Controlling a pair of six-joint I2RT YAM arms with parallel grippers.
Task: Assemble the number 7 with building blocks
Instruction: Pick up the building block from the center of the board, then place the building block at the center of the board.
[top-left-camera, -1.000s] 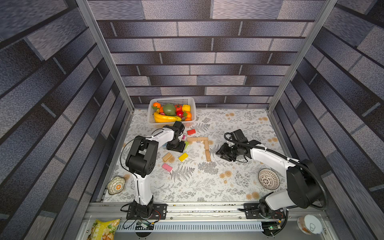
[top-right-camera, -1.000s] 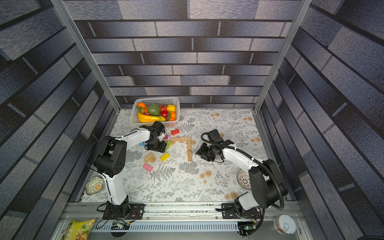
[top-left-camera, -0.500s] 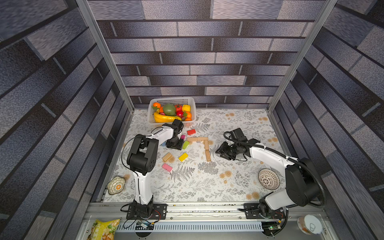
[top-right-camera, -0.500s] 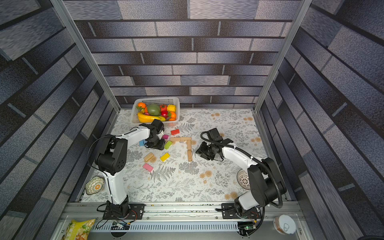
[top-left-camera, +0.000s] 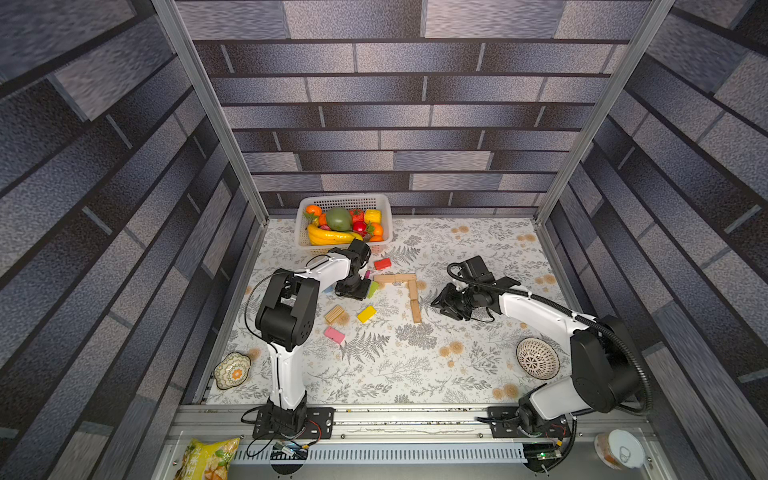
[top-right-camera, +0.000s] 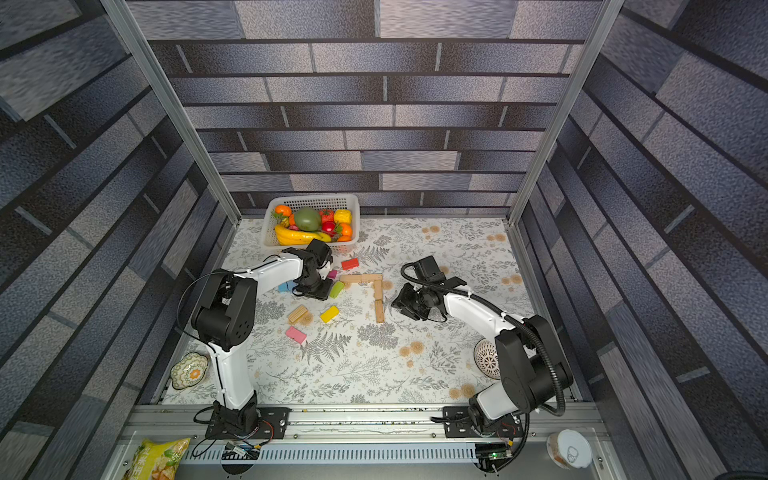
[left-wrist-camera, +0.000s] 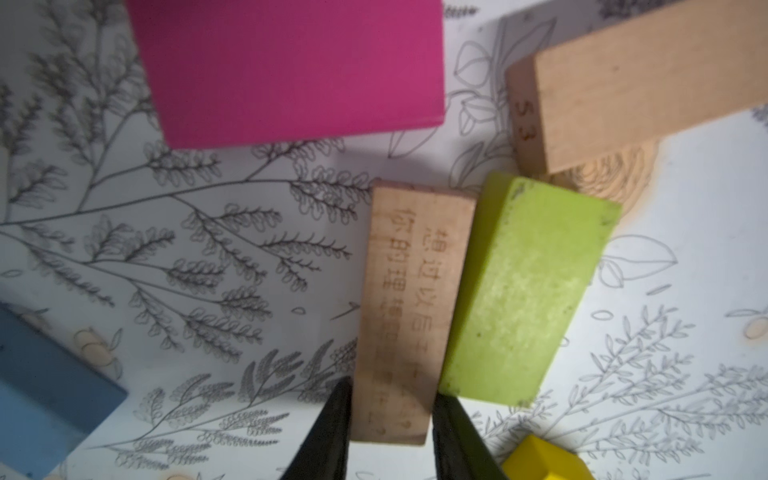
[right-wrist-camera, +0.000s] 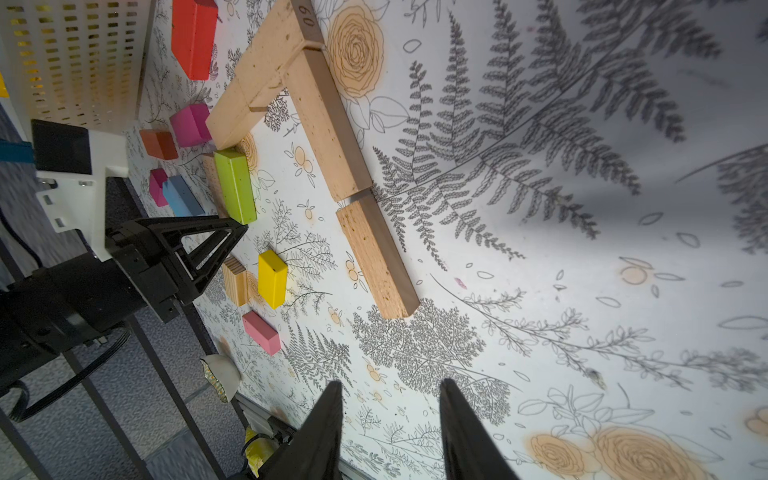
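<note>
The number 7 (top-left-camera: 412, 291) lies flat on the tabletop (top-left-camera: 415, 374), in the middle and a bit toward the far side. It is made of plain wood blocks. A short bar runs left to right. A longer stem comes down toward the near side from the bar's right end. In the right wrist view, the last block of the stem (right-wrist-camera: 376, 262) sits a little out of line with the block above it.

The left hand (left-wrist-camera: 390, 419) is down low, just left of the bar. Its two black fingers (left-wrist-camera: 332, 436) press on both sides of a wood block with writing (left-wrist-camera: 403, 291), so the hand grips that block. I cannot tell if the block is off the tabletop. A green block (left-wrist-camera: 523, 291) lies right against it. A magenta block (left-wrist-camera: 291, 70) and a blue block (left-wrist-camera: 41, 395) lie close by.

The right hand (right-wrist-camera: 388, 386) is near the stem on its right side and does not touch it. Its fingers stand apart with nothing between them.

To the near left of the 7 lie a yellow block (top-left-camera: 366, 314), a striped wood block (top-left-camera: 334, 314) and a pink block (top-left-camera: 334, 334). A red block (top-left-camera: 382, 263) lies just past the bar, close to a white basket (top-left-camera: 388, 220) of toy fruit (top-left-camera: 338, 219) at the far edge.
</note>
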